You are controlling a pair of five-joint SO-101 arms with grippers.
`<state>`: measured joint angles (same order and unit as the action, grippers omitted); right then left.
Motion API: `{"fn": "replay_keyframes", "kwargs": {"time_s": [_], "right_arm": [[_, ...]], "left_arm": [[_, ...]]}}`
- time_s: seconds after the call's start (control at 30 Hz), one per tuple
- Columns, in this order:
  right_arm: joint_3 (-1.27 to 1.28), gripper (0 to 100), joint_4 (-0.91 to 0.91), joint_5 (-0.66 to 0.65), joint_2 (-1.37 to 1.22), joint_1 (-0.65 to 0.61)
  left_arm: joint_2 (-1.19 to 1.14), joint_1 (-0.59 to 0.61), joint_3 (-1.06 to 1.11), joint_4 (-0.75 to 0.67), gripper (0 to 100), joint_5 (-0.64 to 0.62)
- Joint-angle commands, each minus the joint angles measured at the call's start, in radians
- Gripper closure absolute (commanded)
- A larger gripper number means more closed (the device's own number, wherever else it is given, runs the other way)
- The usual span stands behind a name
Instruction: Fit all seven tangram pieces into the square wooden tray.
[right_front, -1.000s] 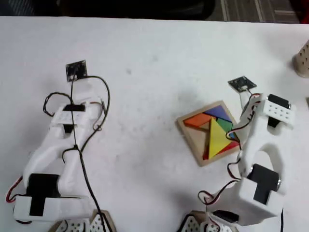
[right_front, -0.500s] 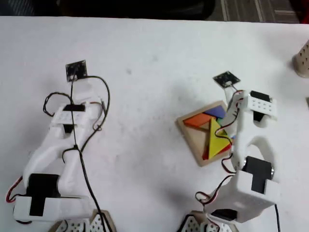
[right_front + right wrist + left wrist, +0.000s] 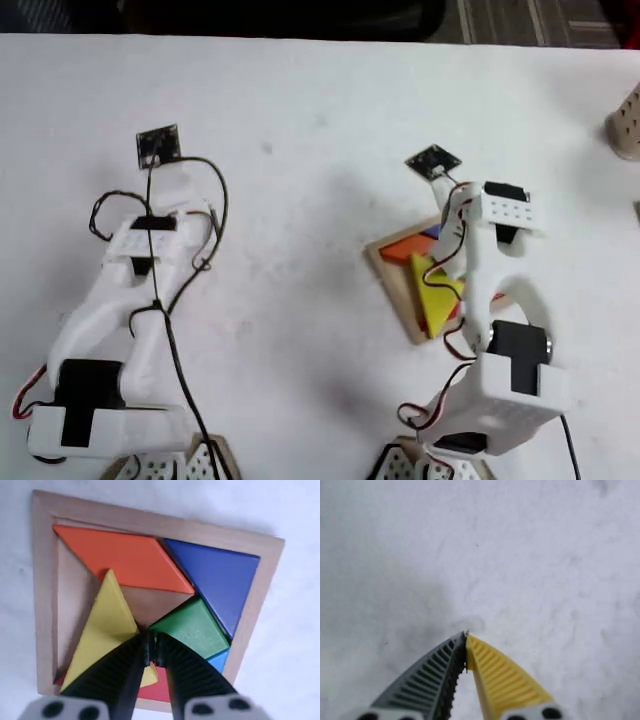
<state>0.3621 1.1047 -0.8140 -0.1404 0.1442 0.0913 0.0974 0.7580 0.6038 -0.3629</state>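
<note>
Right wrist view shows the right gripper point(image 3: 152, 650), jaws nearly together, at the yellow triangle point(image 3: 102, 630), which lies askew in the wooden tray point(image 3: 42, 605). This piece looks light, stiff and smooth; its thin edges seem best to grip. The left gripper point(image 3: 466, 639) is closed above the table point(image 3: 520, 555).

No text, label, number or sign can be read anywhere on the tabletop, pieces or arms.
</note>
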Motion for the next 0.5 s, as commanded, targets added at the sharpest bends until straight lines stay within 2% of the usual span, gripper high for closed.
{"fn": "replay_keyframes", "kwargs": {"time_s": [0.0,0.1,0.3,0.47], "right_arm": [[-0.02,97.6,0.002,0.054,0.019,-0.033],[-0.086,97.6,0.039,0.084,0.019,-0.027],[-0.313,97.7,0.288,0.084,0.019,0.064],[-0.262,98.1,0.432,0.023,0.018,0.136]], "left_arm": [[0.047,-0.013,-0.009,0.005,98,0.009],[0.047,-0.013,-0.009,0.003,98,0.009],[0.047,-0.013,-0.009,0.003,98,0.009],[0.047,-0.013,-0.011,0.003,98,0.009]]}}
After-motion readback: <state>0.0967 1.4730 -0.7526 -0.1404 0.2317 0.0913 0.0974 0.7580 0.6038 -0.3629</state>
